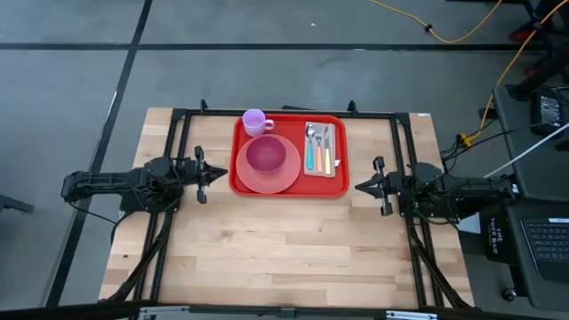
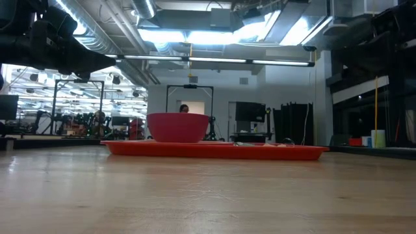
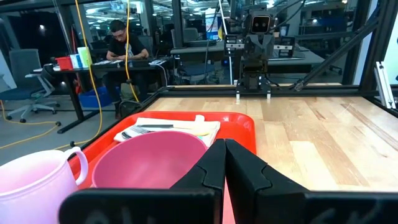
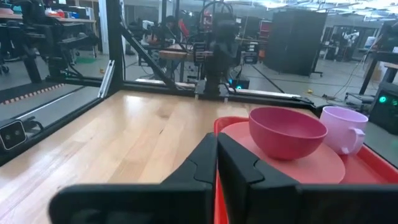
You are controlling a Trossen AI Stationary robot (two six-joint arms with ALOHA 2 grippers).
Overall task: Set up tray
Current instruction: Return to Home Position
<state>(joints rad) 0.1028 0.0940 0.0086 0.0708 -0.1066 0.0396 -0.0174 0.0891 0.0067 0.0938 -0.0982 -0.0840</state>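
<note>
High view: the large bright red rectangular plastic tray (image 1: 290, 124) already carries a round salmon-pink plate (image 1: 267, 185), magenta bowl (image 1: 266, 156), lilac mug (image 1: 255, 122) and coloured cutlery (image 1: 318, 149), so it looks complete. The left gripper (image 1: 212, 174) and right gripper (image 1: 362, 187) flank it, closed and empty; only parking seems left.

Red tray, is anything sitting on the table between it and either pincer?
Nothing visible. The left pincer is shut close beside the tray's left edge, and the right pincer is shut off its right edge, with only bare table in the gaps.
</note>
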